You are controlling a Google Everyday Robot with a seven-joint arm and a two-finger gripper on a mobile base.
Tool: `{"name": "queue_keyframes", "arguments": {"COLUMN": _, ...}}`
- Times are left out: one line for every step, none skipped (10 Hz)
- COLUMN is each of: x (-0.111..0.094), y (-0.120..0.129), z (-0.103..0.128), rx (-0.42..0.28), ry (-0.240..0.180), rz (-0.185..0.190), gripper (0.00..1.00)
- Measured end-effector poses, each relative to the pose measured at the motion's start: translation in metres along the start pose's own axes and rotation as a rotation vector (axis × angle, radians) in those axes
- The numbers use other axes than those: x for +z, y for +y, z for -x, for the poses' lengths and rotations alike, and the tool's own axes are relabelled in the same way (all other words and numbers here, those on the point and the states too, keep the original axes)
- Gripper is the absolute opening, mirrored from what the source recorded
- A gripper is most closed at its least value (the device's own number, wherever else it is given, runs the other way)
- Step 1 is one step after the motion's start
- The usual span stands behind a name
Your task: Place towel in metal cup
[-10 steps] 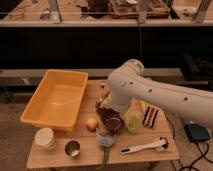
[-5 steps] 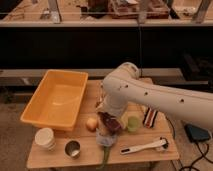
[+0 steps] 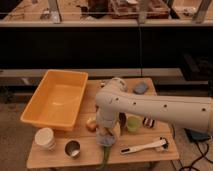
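A small metal cup [image 3: 72, 148] stands upright near the table's front left. A crumpled grey-green towel [image 3: 106, 143] lies at the front edge of the table, with a strip of it hanging over the edge. My gripper [image 3: 107, 131] is at the end of the white arm [image 3: 150, 106]. It points down right over the towel and is still well above its top. The gripper is to the right of the metal cup, about a cup's width away. The arm hides part of the towel.
A yellow bin [image 3: 56, 97] fills the table's left. White stacked cups [image 3: 45, 138] stand left of the metal cup. A round fruit [image 3: 91, 124], a green cup [image 3: 132, 124], a dark snack [image 3: 148, 122], a white brush [image 3: 145, 147] and a blue-grey sponge [image 3: 140, 88] lie around.
My arm has moved a little sideways and down, bringing the gripper lower over the towel at the front edge.
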Motion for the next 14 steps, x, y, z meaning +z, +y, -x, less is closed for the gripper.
{"name": "queue_keyframes", "arguments": {"x": 0.016, "y": 0.003, "z": 0.004, "rx": -0.004, "ry": -0.021, "rz": 0.002, "gripper": 0.80}}
{"name": "queue_keyframes", "arguments": {"x": 0.030, "y": 0.006, "z": 0.008, "rx": -0.007, "ry": -0.035, "rz": 0.004, "gripper": 0.80}}
{"name": "queue_keyframes", "arguments": {"x": 0.050, "y": 0.008, "z": 0.014, "rx": -0.023, "ry": -0.044, "rz": 0.008, "gripper": 0.80}}
{"name": "queue_keyframes", "arguments": {"x": 0.060, "y": 0.008, "z": 0.018, "rx": -0.034, "ry": -0.044, "rz": 0.011, "gripper": 0.80}}
{"name": "queue_keyframes", "arguments": {"x": 0.069, "y": 0.010, "z": 0.020, "rx": -0.040, "ry": -0.044, "rz": 0.010, "gripper": 0.80}}
{"name": "queue_keyframes", "arguments": {"x": 0.078, "y": 0.011, "z": 0.020, "rx": -0.044, "ry": -0.046, "rz": 0.003, "gripper": 0.80}}
{"name": "queue_keyframes", "arguments": {"x": 0.083, "y": 0.012, "z": 0.019, "rx": -0.046, "ry": -0.043, "rz": 0.000, "gripper": 0.80}}
{"name": "queue_keyframes", "arguments": {"x": 0.085, "y": 0.012, "z": 0.018, "rx": -0.051, "ry": -0.033, "rz": -0.005, "gripper": 0.80}}
{"name": "queue_keyframes", "arguments": {"x": 0.086, "y": 0.012, "z": 0.015, "rx": -0.056, "ry": -0.018, "rz": -0.007, "gripper": 0.80}}
{"name": "queue_keyframes", "arguments": {"x": 0.087, "y": 0.013, "z": 0.011, "rx": -0.057, "ry": -0.005, "rz": -0.008, "gripper": 0.80}}
{"name": "queue_keyframes", "arguments": {"x": 0.087, "y": 0.013, "z": 0.007, "rx": -0.057, "ry": 0.005, "rz": -0.007, "gripper": 0.80}}
{"name": "queue_keyframes", "arguments": {"x": 0.089, "y": 0.012, "z": 0.003, "rx": -0.058, "ry": 0.010, "rz": -0.005, "gripper": 0.80}}
{"name": "queue_keyframes", "arguments": {"x": 0.092, "y": 0.010, "z": -0.002, "rx": -0.064, "ry": 0.014, "rz": 0.001, "gripper": 0.80}}
{"name": "queue_keyframes", "arguments": {"x": 0.094, "y": 0.008, "z": -0.004, "rx": -0.068, "ry": 0.016, "rz": 0.004, "gripper": 0.79}}
